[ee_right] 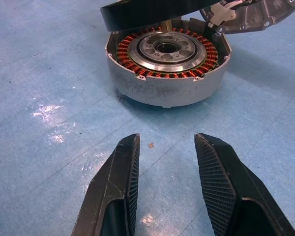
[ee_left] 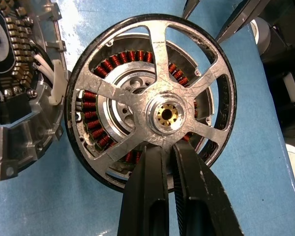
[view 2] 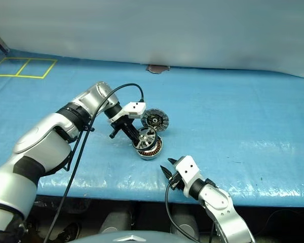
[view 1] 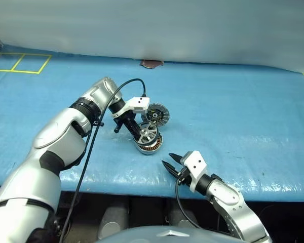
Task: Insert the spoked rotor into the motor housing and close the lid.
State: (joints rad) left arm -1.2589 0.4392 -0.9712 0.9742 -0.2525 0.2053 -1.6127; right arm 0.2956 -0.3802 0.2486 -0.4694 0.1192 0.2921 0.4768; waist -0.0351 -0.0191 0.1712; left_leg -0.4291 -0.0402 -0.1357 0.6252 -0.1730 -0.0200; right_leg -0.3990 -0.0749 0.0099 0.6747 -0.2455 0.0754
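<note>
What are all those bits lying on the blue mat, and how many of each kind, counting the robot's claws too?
Spoked rotor: 1
Motor housing with coppery windings: 1
Lid, standing open beside the housing: 1
Grippers: 2, the left gripper shut on a spoke of the rotor, the right gripper open and holding nothing
Total: 5

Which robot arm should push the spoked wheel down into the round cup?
The left. Its fingers already pinch a spoke of the spoked rotor, tilted over the motor housing. The right gripper waits open and empty, short of the housing.
</note>
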